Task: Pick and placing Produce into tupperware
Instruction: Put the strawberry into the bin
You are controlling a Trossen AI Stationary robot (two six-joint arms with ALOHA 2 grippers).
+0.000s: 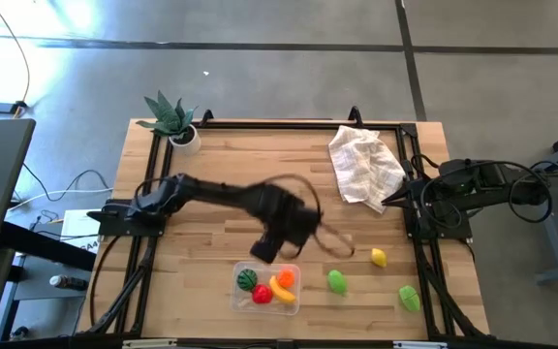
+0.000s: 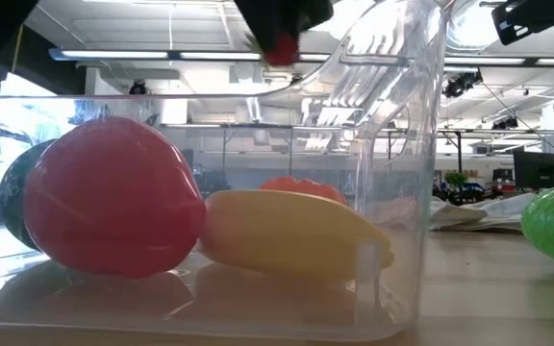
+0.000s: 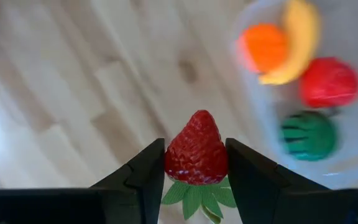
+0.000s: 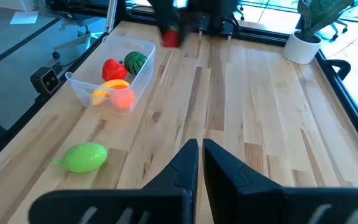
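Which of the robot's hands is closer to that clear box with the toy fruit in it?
The left hand. It is shut on a strawberry right beside the clear box. The right hand waits shut at the table's right edge, near the white cloth.
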